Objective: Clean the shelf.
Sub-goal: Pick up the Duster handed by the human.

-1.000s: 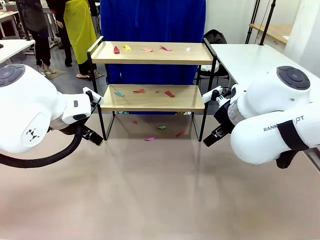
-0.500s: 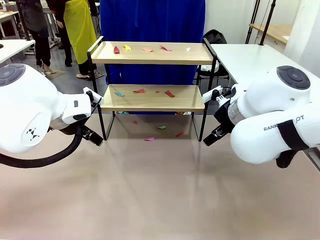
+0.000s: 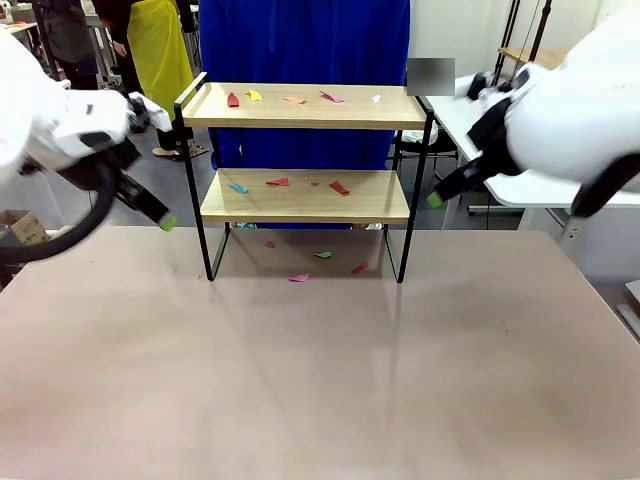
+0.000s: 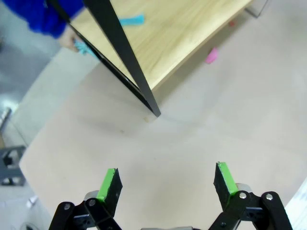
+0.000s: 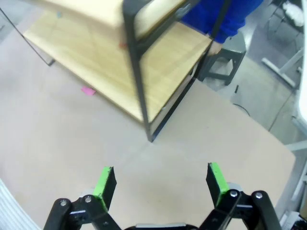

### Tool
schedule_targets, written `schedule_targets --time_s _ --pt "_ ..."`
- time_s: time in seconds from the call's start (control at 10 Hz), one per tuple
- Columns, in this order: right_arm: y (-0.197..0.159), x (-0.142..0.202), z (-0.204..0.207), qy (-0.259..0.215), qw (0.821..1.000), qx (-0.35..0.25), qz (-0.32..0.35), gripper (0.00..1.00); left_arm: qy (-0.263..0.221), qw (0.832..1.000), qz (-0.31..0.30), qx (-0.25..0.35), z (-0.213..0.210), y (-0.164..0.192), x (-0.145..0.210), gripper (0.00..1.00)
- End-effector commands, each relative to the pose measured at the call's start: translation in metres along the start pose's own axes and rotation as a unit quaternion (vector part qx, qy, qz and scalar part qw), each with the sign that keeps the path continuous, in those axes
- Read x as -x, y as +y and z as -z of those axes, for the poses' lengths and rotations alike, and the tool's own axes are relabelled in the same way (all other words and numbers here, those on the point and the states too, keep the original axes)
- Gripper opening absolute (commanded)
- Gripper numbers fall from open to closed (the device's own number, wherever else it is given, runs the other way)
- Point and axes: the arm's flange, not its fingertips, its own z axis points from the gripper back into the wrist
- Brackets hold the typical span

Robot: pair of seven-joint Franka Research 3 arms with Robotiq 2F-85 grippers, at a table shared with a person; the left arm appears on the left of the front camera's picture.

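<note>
Spread and empty, the left pincer [image 4: 165, 179] and right pincer [image 5: 160, 184] flank the shelf [image 3: 305, 195] near the desk's [image 3: 320, 380] far edge; its paper scraps [image 3: 339, 187] are best pinched singly, clear of the rails.

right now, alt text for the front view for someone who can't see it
A two-tier wood shelf in a black frame stands near the table's far edge, coloured paper scraps on both boards and the table beneath. The left arm and right arm hang either side, touching nothing.

It looked like a robotics lab: a blue backdrop cloth [image 3: 305, 40] hung at top centre, black equipment stands [image 3: 542, 20] rose at upper right, and people [image 3: 158, 50] stood among worktables at upper left.
</note>
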Motion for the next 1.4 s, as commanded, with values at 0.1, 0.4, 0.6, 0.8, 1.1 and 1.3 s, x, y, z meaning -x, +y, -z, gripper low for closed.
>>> schedule_targets --time_s 0.1,0.4,0.6,0.8,1.1,1.3 --pt "-0.072 0.022 -0.004 -0.047 0.996 -0.065 -0.03 1.0 -0.074 0.983 0.079 0.15 -0.014 0.073 0.026 1.0" --pt "-0.148 0.063 0.018 -0.09 0.984 -0.145 -0.06 1.0 -0.143 0.96 0.133 0.202 -0.009 0.128 0.068 1.0" --pt "-0.173 0.087 0.027 -0.144 0.967 -0.198 -0.064 1.0 -0.181 0.958 0.123 0.186 -0.004 0.137 0.082 1.0" --pt "-0.149 0.088 0.005 -0.13 0.978 -0.153 -0.062 1.0 -0.167 0.959 0.121 0.192 -0.01 0.132 0.093 1.0" --pt "-0.149 0.088 0.005 -0.13 0.978 -0.153 -0.062 1.0 -0.167 0.959 0.121 0.192 -0.01 0.132 0.093 1.0" --pt "-0.151 0.088 0.008 -0.122 0.977 -0.163 -0.068 1.0 -0.157 0.962 0.119 0.188 -0.007 0.133 0.094 1.0"
